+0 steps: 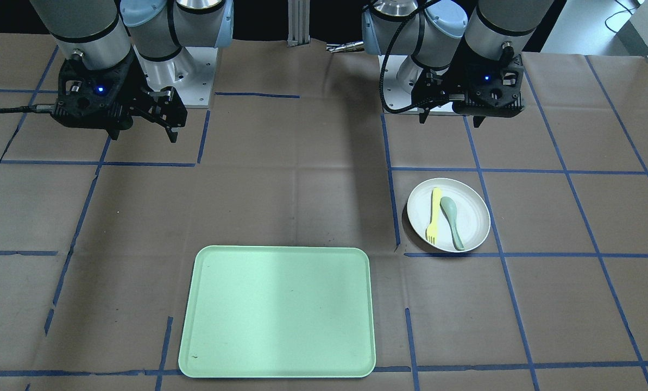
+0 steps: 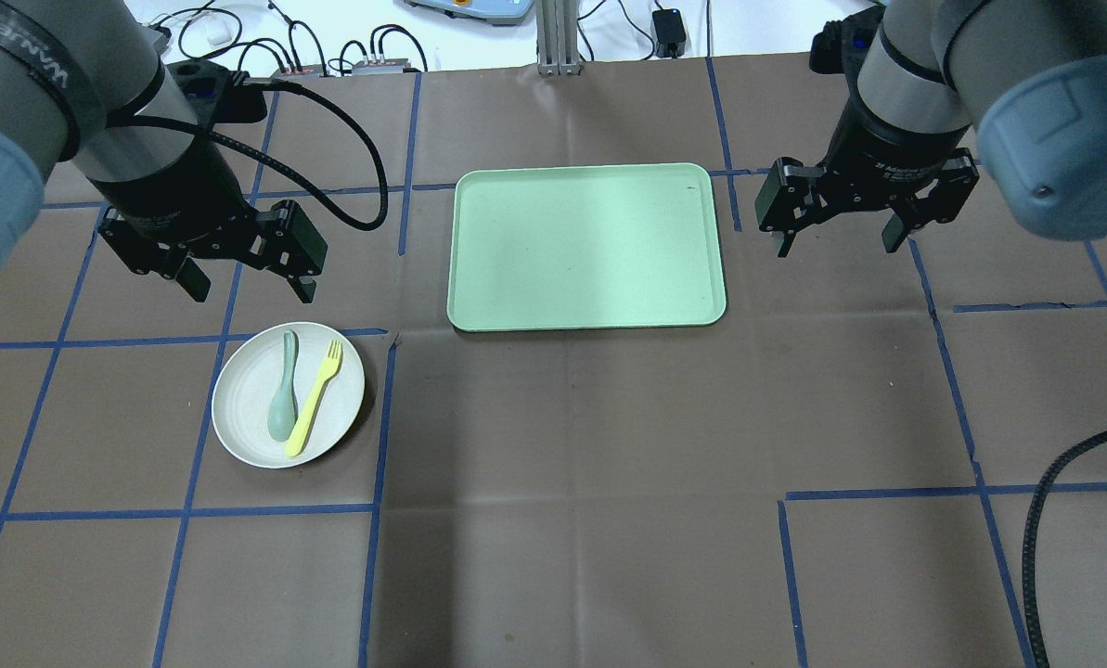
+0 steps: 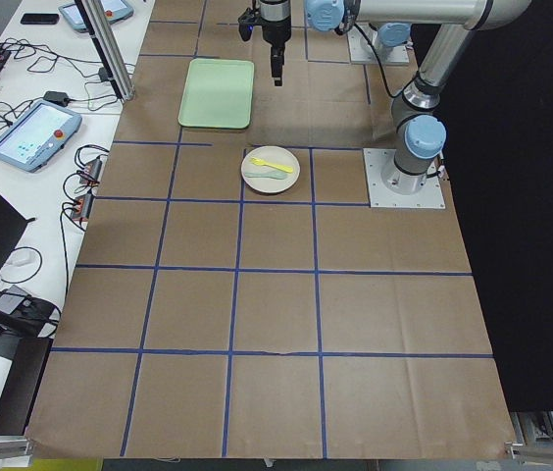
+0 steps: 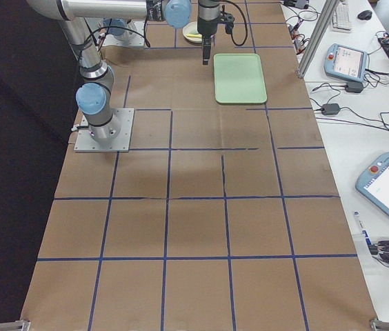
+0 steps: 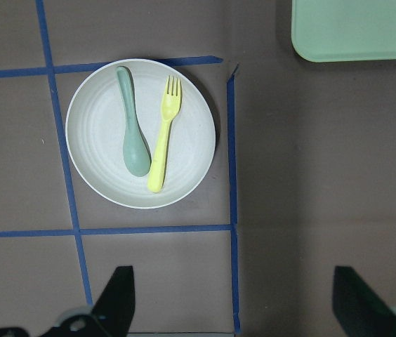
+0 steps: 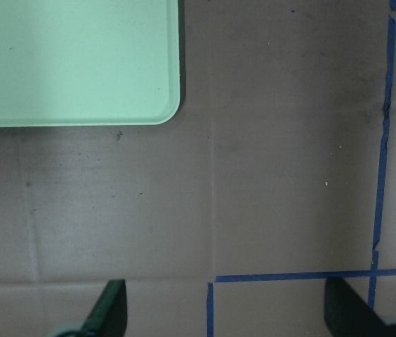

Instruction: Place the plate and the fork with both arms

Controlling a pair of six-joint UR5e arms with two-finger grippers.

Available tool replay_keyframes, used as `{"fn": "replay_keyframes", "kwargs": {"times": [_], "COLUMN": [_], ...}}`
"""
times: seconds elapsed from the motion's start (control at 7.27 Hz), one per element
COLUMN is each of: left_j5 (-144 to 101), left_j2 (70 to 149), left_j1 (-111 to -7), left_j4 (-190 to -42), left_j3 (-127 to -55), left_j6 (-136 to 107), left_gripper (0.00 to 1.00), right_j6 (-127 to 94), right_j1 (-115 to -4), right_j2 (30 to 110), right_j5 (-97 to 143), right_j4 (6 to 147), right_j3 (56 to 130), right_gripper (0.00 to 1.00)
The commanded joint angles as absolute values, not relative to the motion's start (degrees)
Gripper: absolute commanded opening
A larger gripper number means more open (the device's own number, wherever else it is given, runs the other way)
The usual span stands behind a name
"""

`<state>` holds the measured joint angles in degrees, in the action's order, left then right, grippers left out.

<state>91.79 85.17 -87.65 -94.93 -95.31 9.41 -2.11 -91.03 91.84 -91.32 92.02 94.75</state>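
Note:
The off-white plate (image 2: 242, 408) sits on the table on my left side, and it also shows in the front view (image 1: 473, 217) and the left wrist view (image 5: 96, 140). The pale-yellow fork (image 2: 315, 404) (image 1: 435, 214) (image 5: 163, 137) lies on it beside a grey-green spoon (image 2: 284, 390). My left gripper (image 2: 251, 288) (image 1: 450, 119) hangs open and empty, high above the table near the plate. My right gripper (image 2: 836, 243) (image 1: 143, 134) hangs open and empty over bare table, right of the tray.
The mint-green rectangular tray (image 2: 585, 246) (image 1: 280, 304) lies at the middle far side with nothing on it; its corners show in both wrist views (image 6: 71, 56) (image 5: 359, 28). Brown paper with blue tape lines covers the table. A black cable (image 2: 1040, 520) hangs at right.

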Motion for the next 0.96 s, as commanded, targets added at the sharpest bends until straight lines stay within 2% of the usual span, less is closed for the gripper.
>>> {"fn": "replay_keyframes", "kwargs": {"times": [0.0, 0.14, 0.55, 0.83], "left_j5": [91.5, 91.49, 91.15, 85.57], "left_j2": [84.55, 85.07, 89.71, 96.73], "left_j1": [-79.34, -73.97, -68.75, -62.43], "left_j4": [-94.66, -93.0, -71.96, -69.08], "left_j3": [-99.99, -103.06, -113.35, -113.47], "left_j6": [21.76, 25.28, 31.27, 37.67], "left_gripper": [0.99, 0.99, 0.99, 0.99], "right_j6": [-2.11, -2.11, -2.11, -2.11], "right_j1": [-91.05, -90.97, -91.05, -91.05], "right_j2": [91.85, 91.85, 91.85, 91.85], "right_j5": [-91.32, -91.32, -91.32, -91.32], "right_j4": [92.02, 92.02, 92.02, 92.02], "right_j3": [94.75, 94.75, 94.75, 94.75], "right_gripper": [1.0, 1.0, 1.0, 1.0]}}
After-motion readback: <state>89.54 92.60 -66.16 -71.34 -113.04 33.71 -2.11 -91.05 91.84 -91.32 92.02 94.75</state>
